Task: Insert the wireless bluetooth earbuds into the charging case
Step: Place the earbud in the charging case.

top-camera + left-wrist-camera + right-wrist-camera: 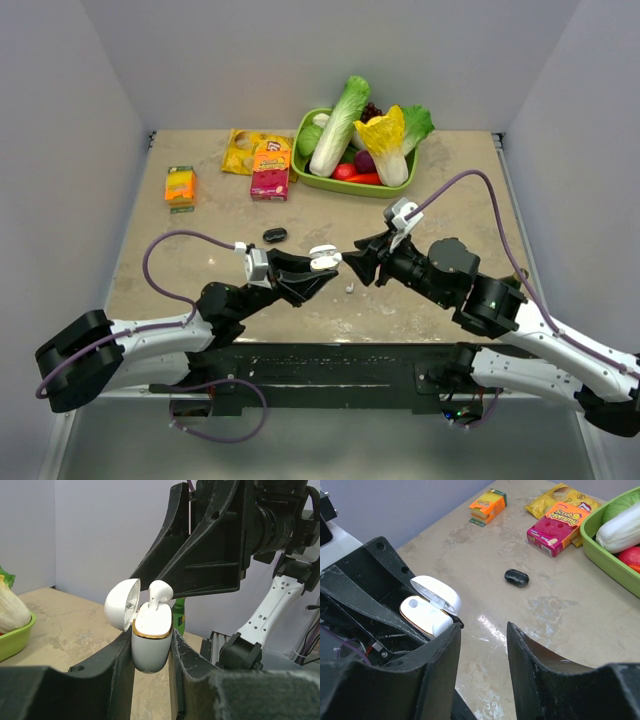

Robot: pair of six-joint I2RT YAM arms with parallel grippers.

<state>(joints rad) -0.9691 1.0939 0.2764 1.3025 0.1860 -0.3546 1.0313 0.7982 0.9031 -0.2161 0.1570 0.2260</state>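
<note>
Charging case (323,254) at the front middle of the counter (200,270), top view: it is raised off the surface and clamped between the left fingers (303,275). The right fingers (362,264) face it from just beside. Farther back lie a black oval object (275,235), a pink box (270,183), an orange box (180,186), a yellow packet (240,150) and a green basket (299,158) of vegetables.

Left wrist view: the 2 left fingers (117,675) grip the case (150,645) by its sides, upright, with a gold band at its rim. Its lid (122,605) is swung open to the left. 1 earbud (160,592) stands in the case, its rounded head projecting above the rim. The right fingers (200,555) hang just above and behind it, not touching.

Right wrist view: the right fingers (535,670) stand parted with nothing between them. The case (425,615), lid up, sits in the left fingers (365,595) at left. The oval object (516,577), pink box (555,527), orange box (487,505) and basket (605,545) lie beyond on the counter (570,610).
</note>
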